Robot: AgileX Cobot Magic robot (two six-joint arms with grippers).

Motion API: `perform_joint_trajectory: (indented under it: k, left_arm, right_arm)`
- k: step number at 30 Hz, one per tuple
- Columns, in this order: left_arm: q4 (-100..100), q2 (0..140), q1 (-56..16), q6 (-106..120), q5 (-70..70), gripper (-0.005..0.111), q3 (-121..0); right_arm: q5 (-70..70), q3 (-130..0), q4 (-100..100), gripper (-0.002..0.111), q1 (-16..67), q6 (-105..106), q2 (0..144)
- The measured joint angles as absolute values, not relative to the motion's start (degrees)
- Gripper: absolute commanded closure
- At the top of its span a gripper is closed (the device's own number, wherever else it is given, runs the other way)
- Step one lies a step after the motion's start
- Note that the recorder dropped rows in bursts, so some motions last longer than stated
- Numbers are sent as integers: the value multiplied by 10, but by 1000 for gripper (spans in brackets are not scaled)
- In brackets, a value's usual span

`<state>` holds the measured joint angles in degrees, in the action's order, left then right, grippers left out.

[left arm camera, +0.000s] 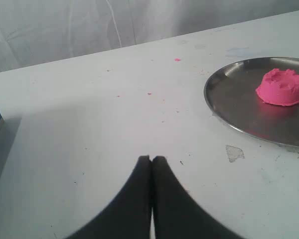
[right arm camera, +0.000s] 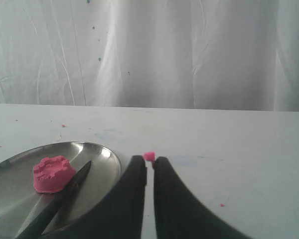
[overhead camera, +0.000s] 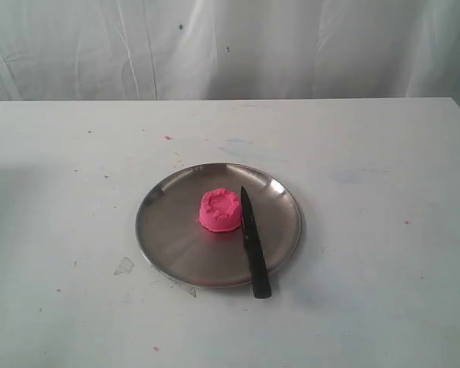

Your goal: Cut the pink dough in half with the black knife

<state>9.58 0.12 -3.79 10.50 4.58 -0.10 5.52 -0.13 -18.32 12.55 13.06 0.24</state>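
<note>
The pink dough (overhead camera: pixel 220 210) sat as one whole mound with a dented top near the middle of a round metal plate (overhead camera: pixel 169 230) on the white table (overhead camera: pixel 61 153). The black knife (overhead camera: pixel 253 244) lay just beside the dough, blade on the plate, point away from the camera, handle end over the plate's near rim.

The left claw (left arm camera: pixel 151 158) was pressed together, holding nothing, above bare table; the plate and dough lay well apart from it, off to its right. The right claw (right arm camera: pixel 149 158) was nearly closed with a slim gap, empty, the knife and dough ahead to its left. A tiny pink crumb (right arm camera: pixel 149 156) showed at its fingertips; contact could not be determined.
</note>
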Motion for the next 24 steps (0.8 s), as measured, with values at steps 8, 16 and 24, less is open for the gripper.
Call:
perform_joint_trajectory:
  k: [8,16,24]
  left_arm:
    - [96,1,-38,105,46,107,-1]
    - [96,1,-38,105,46,107,-1]
    - [96,1,-38,105,46,107,-1]
  right_arm:
    - [30,-1,-203,101,126,70,2]
    - [0,-1,-241,101,126,-175,2]
    - [-18,-1,-243,101,126,-194,2]
